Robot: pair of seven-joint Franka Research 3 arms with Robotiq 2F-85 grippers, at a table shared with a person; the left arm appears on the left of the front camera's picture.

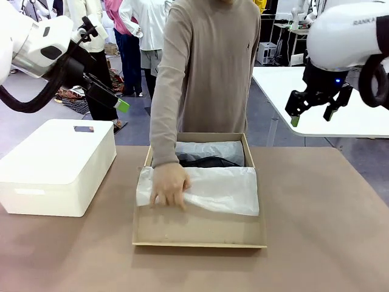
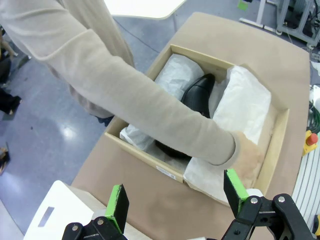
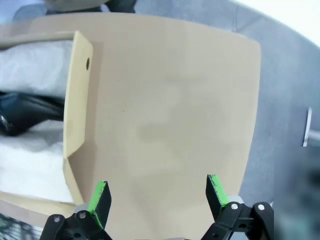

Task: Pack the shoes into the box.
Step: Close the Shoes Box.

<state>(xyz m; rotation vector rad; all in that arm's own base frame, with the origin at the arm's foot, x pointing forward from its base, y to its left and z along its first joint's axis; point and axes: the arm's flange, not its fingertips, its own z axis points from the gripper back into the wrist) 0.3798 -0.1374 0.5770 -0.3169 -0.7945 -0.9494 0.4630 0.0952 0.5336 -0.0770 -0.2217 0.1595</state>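
The tan cardboard box lies open at the table's middle, lined with white tissue paper. A black shoe lies in its far half, partly under the tissue, and its pointed toe shows in the left wrist view. A person's hand presses the tissue down inside the box. My left gripper hangs open high at the left, well above the table, with nothing between its green pads. High at the right my right gripper is open too, over bare table beside the box wall.
A white rounded plastic box stands on the table to the left of the shoebox. The person in a beige sweater stands at the far edge and leans over the box. A white table stands behind at the right.
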